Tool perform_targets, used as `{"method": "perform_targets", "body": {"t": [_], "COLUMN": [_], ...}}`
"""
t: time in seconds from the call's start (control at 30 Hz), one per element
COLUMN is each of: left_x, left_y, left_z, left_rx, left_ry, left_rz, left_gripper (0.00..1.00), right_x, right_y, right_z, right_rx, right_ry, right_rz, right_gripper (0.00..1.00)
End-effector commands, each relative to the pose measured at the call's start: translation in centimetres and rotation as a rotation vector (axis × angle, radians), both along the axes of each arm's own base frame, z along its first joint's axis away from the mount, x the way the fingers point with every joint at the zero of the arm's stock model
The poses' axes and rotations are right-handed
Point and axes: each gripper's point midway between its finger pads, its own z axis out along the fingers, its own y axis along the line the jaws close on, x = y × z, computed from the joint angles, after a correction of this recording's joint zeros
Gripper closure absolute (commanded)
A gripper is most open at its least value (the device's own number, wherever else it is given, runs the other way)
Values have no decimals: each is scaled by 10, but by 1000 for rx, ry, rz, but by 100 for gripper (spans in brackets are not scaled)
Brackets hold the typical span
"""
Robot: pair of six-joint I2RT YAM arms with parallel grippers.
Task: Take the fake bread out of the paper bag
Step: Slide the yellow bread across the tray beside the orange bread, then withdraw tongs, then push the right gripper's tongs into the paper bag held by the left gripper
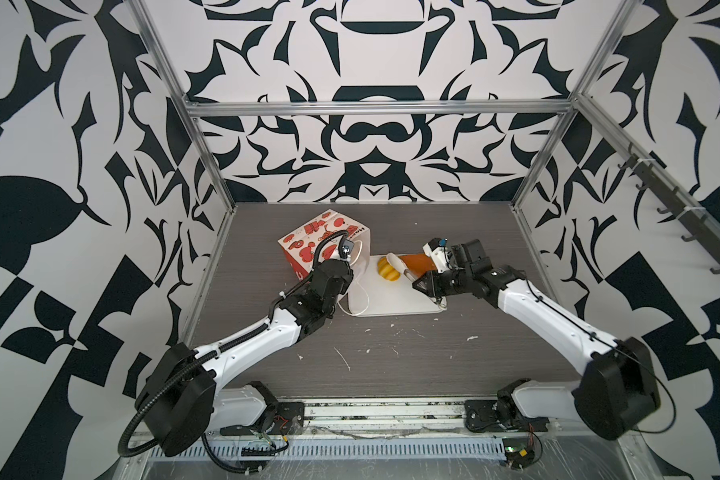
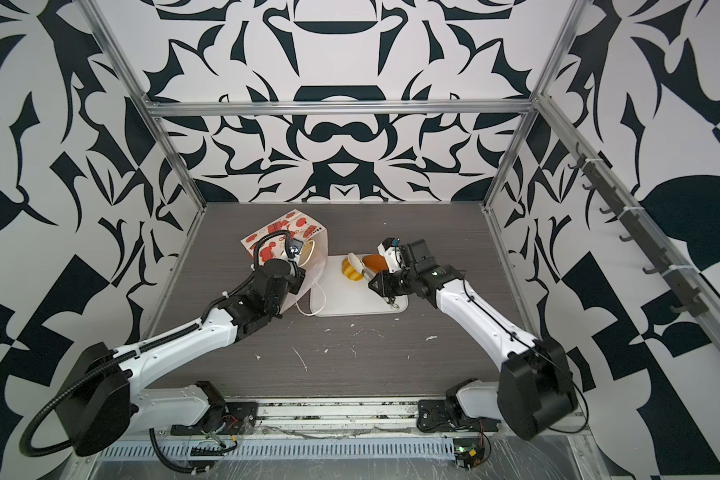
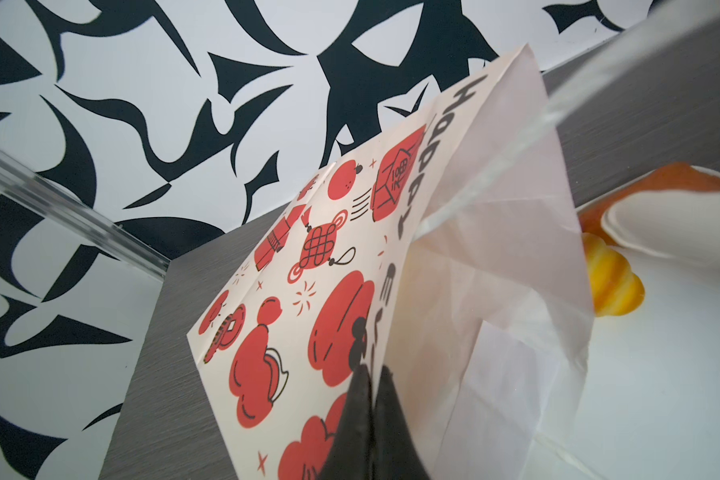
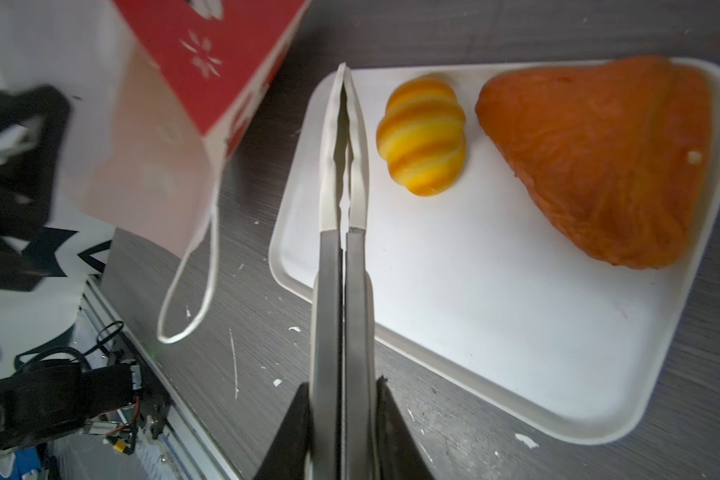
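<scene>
The paper bag (image 1: 308, 243) (image 2: 277, 232) lies tipped on the table, its open mouth towards the white tray (image 1: 391, 301). My left gripper (image 3: 373, 370) is shut on the paper bag's (image 3: 308, 291) rim. Two pieces of fake bread rest on the tray (image 4: 495, 316): a yellow croissant (image 1: 386, 271) (image 4: 420, 137) and an orange-brown triangular piece (image 1: 416, 262) (image 4: 599, 166). My right gripper (image 4: 344, 384) (image 1: 422, 286) is shut on metal tongs (image 4: 344, 166), whose white tips are closed and empty beside the croissant. The bag's white inside is partly visible.
A white string handle (image 4: 196, 291) (image 1: 360, 301) trails from the bag's mouth past the tray's near corner. White flecks dot the dark wood-grain table (image 1: 391, 353). Aluminium frame posts and patterned walls enclose the table at the back and on both sides.
</scene>
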Motion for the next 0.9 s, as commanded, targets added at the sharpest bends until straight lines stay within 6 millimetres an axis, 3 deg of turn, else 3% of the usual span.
{"method": "perform_targets", "body": {"t": [0.0,0.23,0.4,0.6,0.87], "left_x": [10,29,36,37,34], "left_y": [-16,-40,-49,-51,-54], "left_z": [7,3,13,11,4], "left_rx": [-38,-35,-44,-22,-25], "left_ry": [0,19,7,17,31], "left_rz": [-25,-65,-85,-92,-116], "left_gripper": [100,100,100,100,100], "right_x": [-15,-42,-45,-25,12], "right_y": [-1,16,42,80,107], "right_z": [14,23,21,29,3], "right_rx": [58,132,165,198,216], "right_ry": [19,37,48,35,108], "right_rz": [-14,37,94,146,116], "right_gripper": [75,74,74,74,75]}}
